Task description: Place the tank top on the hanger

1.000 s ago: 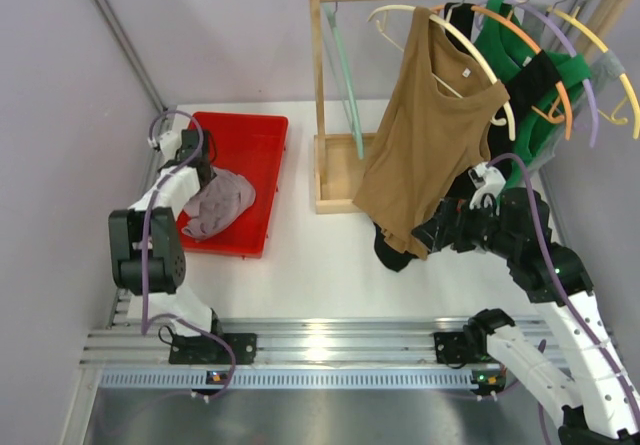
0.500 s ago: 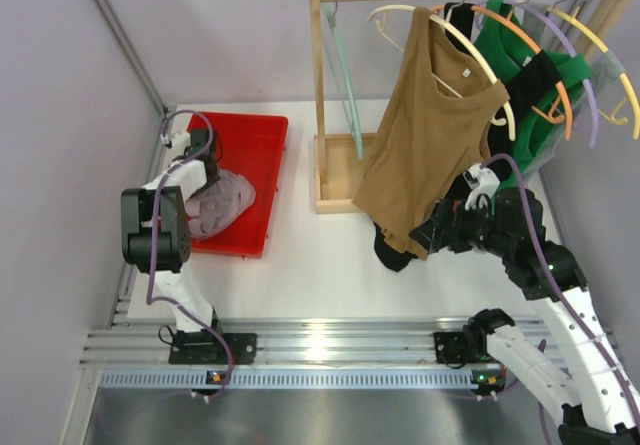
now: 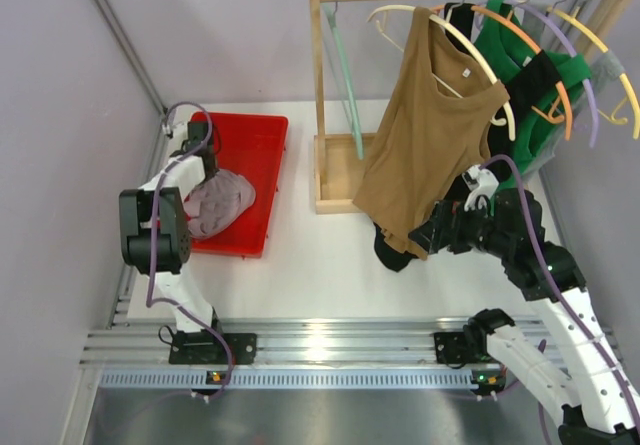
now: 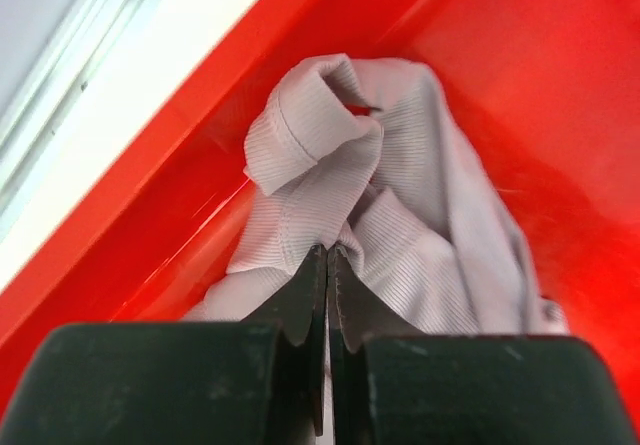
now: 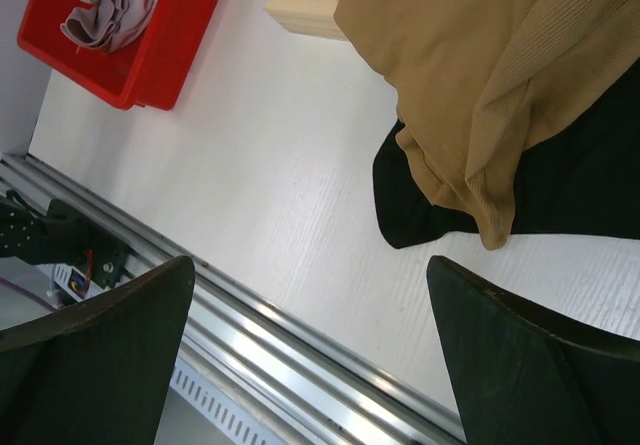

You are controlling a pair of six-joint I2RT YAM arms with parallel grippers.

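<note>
Tank top: the pale mauve tank top (image 4: 400,225) lay bunched in the near half of the red tray (image 3: 258,155), pushed up against the tray's left wall.
Tray: it sat on the far-left part of the white table (image 3: 320,275), close to the left wall.
Left gripper: the left gripper (image 4: 327,255) was down inside the tray at the far-left edge of the heap. Its fingers were pressed together, pinching a fold of the ribbed fabric.
Right gripper: the right gripper (image 5: 310,265) hovered over the table on the right side. Its fingers were spread wide with nothing between them.
Hanger: the mint-green hanger (image 3: 345,75) hung bare at the left end of the rail, just beside the left post of the wooden rack (image 3: 318,55).
Rack: it stood to the right of the tray, apart from it, on the far half of the table.
In the way: the brown tank top (image 3: 430,135) hung tilted on the cream hanger (image 3: 478,57), just right of the mint-green one. Its body draped down across the rack's base.
Below it: a black garment (image 5: 560,195) lay on the table under the brown hem, touching it and near the right gripper.
Right end of rail: green garments (image 3: 520,60) crowded together there with the orange hanger (image 3: 553,83), the lilac hanger (image 3: 585,80) and the yellow hanger (image 3: 612,60).
</note>
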